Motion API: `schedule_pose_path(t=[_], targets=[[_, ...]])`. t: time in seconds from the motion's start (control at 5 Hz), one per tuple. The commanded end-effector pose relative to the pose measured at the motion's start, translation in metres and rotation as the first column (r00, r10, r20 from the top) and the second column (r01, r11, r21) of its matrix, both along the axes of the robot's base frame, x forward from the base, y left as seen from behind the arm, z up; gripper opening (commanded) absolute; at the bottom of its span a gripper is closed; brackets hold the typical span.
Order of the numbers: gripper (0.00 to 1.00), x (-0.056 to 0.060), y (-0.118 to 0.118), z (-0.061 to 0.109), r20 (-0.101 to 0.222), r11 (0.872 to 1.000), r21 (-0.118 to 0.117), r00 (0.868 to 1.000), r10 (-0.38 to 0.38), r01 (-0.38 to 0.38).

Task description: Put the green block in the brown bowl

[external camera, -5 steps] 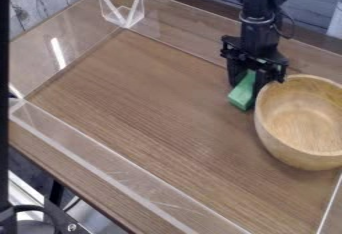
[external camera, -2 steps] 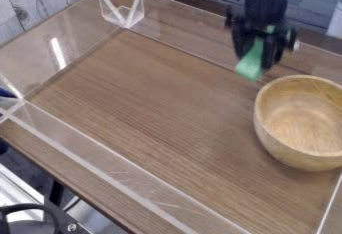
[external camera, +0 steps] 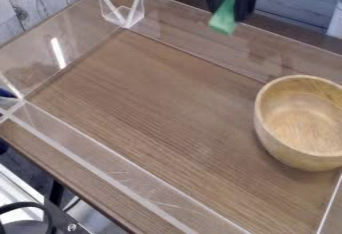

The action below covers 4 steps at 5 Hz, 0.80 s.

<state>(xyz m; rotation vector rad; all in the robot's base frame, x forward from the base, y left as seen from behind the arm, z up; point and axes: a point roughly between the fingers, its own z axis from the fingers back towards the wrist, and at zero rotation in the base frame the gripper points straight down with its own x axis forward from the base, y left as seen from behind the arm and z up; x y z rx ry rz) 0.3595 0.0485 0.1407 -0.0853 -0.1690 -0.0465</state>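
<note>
High at the top edge of the single camera view, we see the black gripper pinching the small bright green rectangular block between its jaws, the block hanging clear above the wood-grain tabletop and well apart from the round light-brown wooden bowl, which sits empty at the right side of the table. Much of the arm is cut off by the frame, so we can tell little of the wrist beyond the dark fingers flanking the block. In our judgement the lift is made and the carry is the step in hand: to do it well, the block should travel over to the bowl high enough to pass its thick rim, be centred over the hollow rather than over the edge, and come down close before the jaws part, so the bar drops flat inside and does not bounce out or catch on the rim. We count one green block, one wooden bowl, and one gripper, with the low transparent walls edging the table.
</note>
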Motion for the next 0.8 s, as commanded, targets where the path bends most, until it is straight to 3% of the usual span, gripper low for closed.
schedule_pose_path(t=[0.0, 0.2, 0.4, 0.6], targets=[[0.00, -0.013, 0.029, 0.031, 0.060, 0.999, 0.029, 0.998, 0.036, -0.038], [0.00, -0.026, 0.036, 0.025, 0.034, 0.998, 0.035, 0.999, 0.041, -0.042], [0.00, -0.004, 0.049, 0.019, 0.069, 0.997, 0.038, 0.995, 0.070, -0.073], [0.00, -0.018, 0.056, 0.012, 0.050, 0.996, 0.042, 0.996, 0.075, -0.077]])
